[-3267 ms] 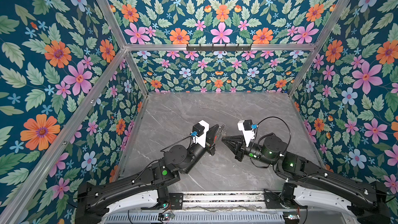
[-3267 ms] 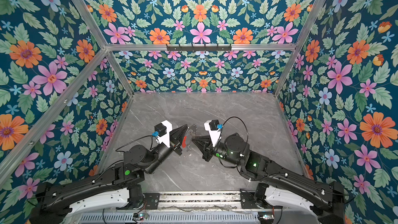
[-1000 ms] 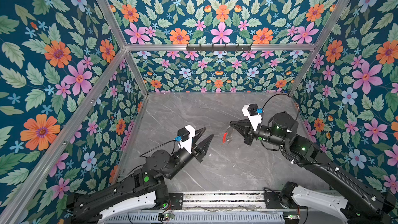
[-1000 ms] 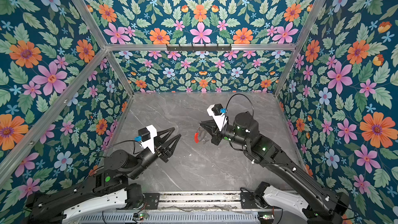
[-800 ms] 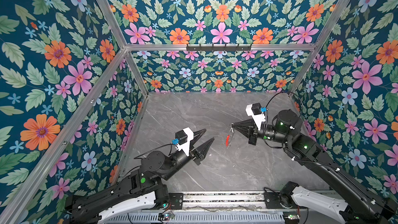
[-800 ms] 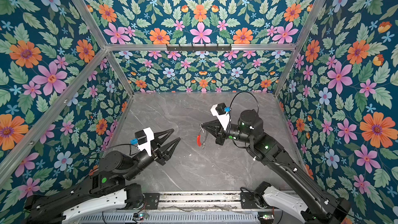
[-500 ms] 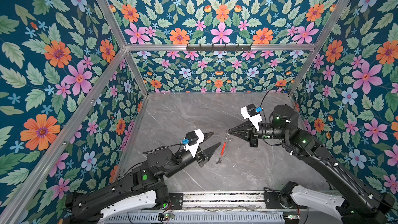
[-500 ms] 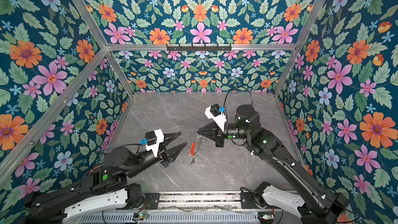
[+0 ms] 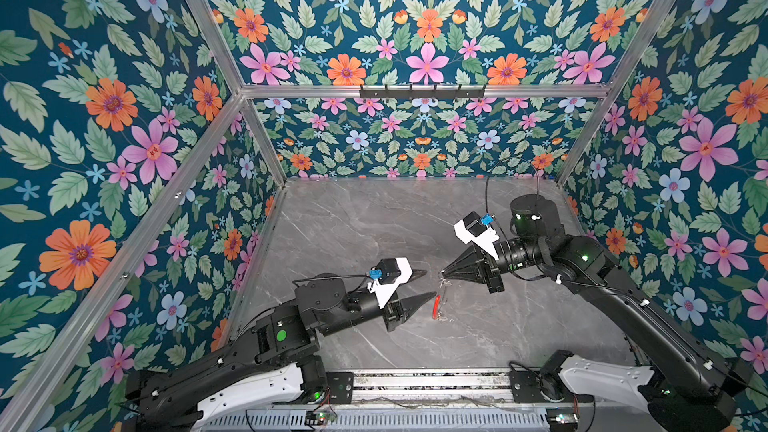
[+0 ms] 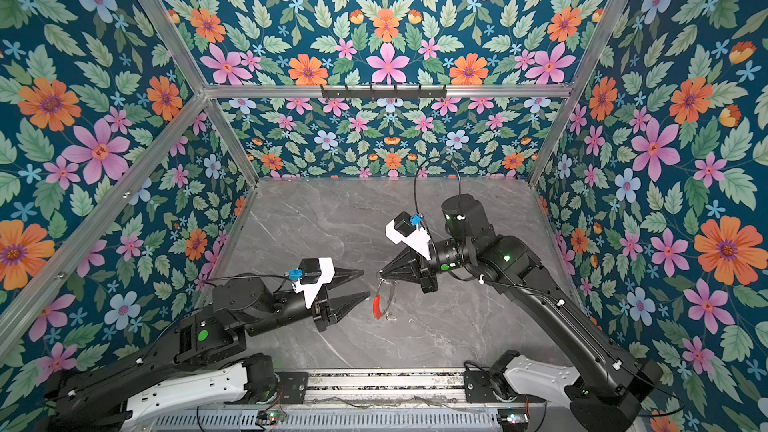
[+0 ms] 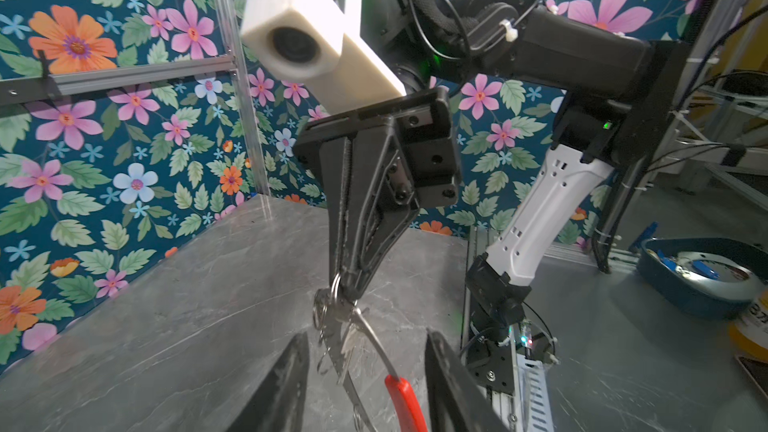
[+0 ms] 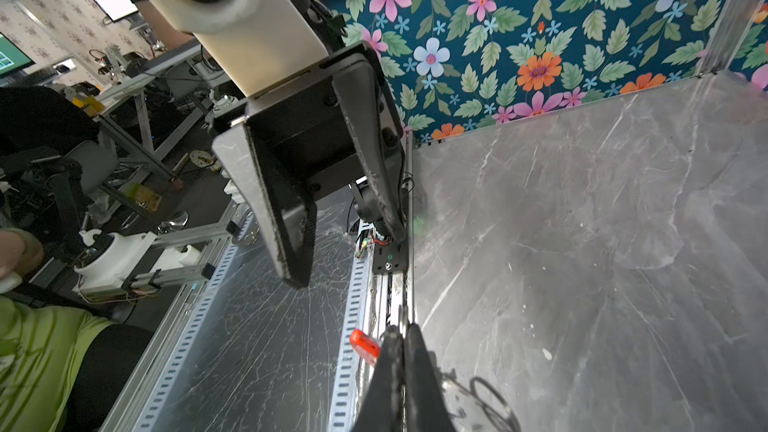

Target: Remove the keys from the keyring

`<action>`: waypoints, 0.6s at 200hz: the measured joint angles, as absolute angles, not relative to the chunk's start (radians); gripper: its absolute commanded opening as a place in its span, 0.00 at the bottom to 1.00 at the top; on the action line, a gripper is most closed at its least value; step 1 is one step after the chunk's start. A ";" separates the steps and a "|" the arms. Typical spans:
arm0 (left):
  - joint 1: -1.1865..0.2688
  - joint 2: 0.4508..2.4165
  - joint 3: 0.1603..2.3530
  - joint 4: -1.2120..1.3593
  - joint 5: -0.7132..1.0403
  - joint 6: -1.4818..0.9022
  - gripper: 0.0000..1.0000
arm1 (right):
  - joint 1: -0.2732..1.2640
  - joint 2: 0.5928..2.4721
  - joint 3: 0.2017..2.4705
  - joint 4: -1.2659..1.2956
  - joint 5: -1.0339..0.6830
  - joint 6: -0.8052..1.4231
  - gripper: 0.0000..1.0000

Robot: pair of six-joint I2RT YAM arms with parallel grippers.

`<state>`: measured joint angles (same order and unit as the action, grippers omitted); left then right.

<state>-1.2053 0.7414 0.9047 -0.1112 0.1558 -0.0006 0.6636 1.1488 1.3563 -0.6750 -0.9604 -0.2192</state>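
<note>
Nearest you, your left hand has shifted only a little over the last few seconds; before that it was already near the middle of the counter, right beside the keyring. Its jaws stand spread and grasp nothing, and in the left wrist view they frame the lower part of the keyring, with the red sleeve lying between the two fingers. To my eye that sets you up to take hold of the hoop or of something hanging on it, so the pulling-off can start; no key looks freed yet.

Just beyond, your right hand is clenched on the top of the keyring, which dangles from its tips with the red sleeve on the arc nearer your left hand. Over that same time the right hand has risen a little, carrying the ring with it; its lowest bits hang clear of the counter.

The keys are the hard part. In the left wrist view you get a silvery, motion-blurred bundle below the clenched tips, with small rings beside it; how many keys, and which loop each rides on, cannot be made out. In both top views they are too small to tell. The right wrist view hides the grip behind its own fingers.
</note>
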 measured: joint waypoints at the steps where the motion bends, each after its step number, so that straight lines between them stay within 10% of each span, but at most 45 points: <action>1: -1.204 0.743 0.905 -0.112 0.158 -0.001 0.44 | 0.664 1.150 1.357 -0.677 -0.960 -0.220 0.00; 120: -0.823 0.881 0.867 0.053 0.853 -0.187 0.33 | 0.664 1.168 1.359 -0.817 -0.926 -0.297 0.00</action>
<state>-0.8230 0.8806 0.8673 0.0528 0.8532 -0.1871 0.6636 1.1683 1.3594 -0.8173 -0.9264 -0.2974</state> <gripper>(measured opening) 0.340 0.064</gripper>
